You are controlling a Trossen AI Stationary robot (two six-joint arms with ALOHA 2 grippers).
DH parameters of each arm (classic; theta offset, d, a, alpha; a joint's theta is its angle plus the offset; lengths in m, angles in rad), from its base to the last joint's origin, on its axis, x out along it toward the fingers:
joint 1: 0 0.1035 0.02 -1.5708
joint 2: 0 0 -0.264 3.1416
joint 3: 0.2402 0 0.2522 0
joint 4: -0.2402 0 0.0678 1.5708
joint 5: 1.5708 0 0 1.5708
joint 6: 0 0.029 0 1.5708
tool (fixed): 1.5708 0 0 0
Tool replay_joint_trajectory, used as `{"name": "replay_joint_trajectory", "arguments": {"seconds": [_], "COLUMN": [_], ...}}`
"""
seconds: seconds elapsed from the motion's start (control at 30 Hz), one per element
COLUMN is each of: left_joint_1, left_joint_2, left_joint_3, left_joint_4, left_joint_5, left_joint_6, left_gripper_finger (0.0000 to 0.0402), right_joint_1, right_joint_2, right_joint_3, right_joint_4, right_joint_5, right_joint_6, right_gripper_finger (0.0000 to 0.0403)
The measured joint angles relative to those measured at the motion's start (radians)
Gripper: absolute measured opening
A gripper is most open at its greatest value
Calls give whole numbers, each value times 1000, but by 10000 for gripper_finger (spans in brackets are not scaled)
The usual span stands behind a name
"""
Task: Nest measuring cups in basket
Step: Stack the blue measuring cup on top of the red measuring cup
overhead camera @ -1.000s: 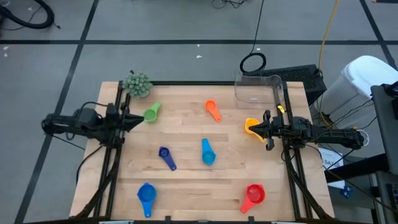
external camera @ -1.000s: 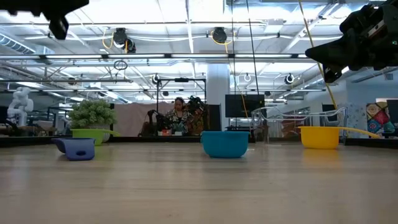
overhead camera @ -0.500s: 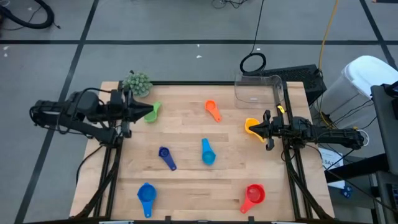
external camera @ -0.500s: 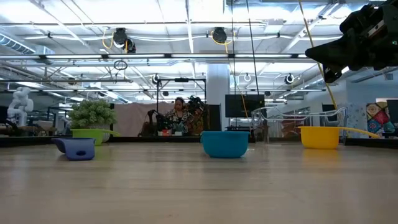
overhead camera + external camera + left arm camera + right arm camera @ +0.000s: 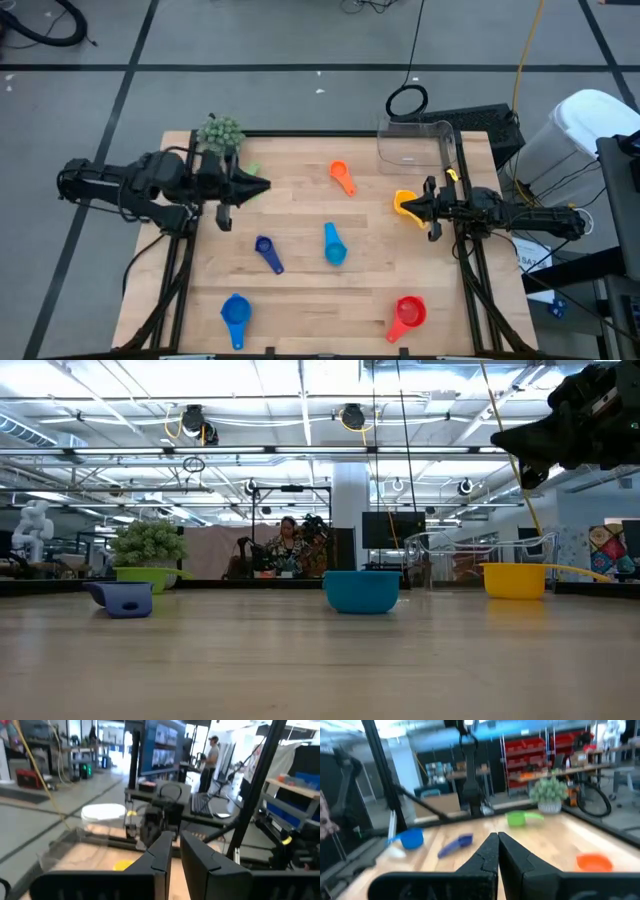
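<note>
Left gripper [image 5: 262, 187], fingers nearly together and empty, above green measuring cup [image 5: 251, 170]; right gripper [image 5: 405, 207], closed and empty, over yellow measuring cup [image 5: 403, 203]; clear basket [image 5: 416, 146] at table's far right corner.

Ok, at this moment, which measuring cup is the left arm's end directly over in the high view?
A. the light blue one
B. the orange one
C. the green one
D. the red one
C: the left gripper covers most of the green cup; the red, light blue and orange ones lie uncovered.
</note>
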Motion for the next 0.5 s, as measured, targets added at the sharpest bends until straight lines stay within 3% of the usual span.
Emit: {"name": "replay_joint_trajectory", "arguments": {"seconds": [0.07, 0.23, 0.33, 0.5], "left_joint_1": [-4, -2, 8, 10], "left_joint_2": [20, 62, 86, 98], "left_joint_3": [0, 0, -1, -1], "left_joint_4": [-43, -160, -208, -244], "left_joint_5": [0, -41, -64, -63], "left_joint_6": [-7, -51, -80, -86], "left_gripper_finger": [42, 42, 42, 42], "right_joint_1": [0, -2, -2, -1], "right_joint_2": [0, 19, 77, 343], "right_joint_3": [0, 24, 132, 507], "right_joint_4": [88, 572, 470, 184], "right_joint_5": [-3, -2, -19, -60], "right_joint_6": [59, 49, 15, -132], "right_gripper_finger": [0, 0, 0, 0]}}
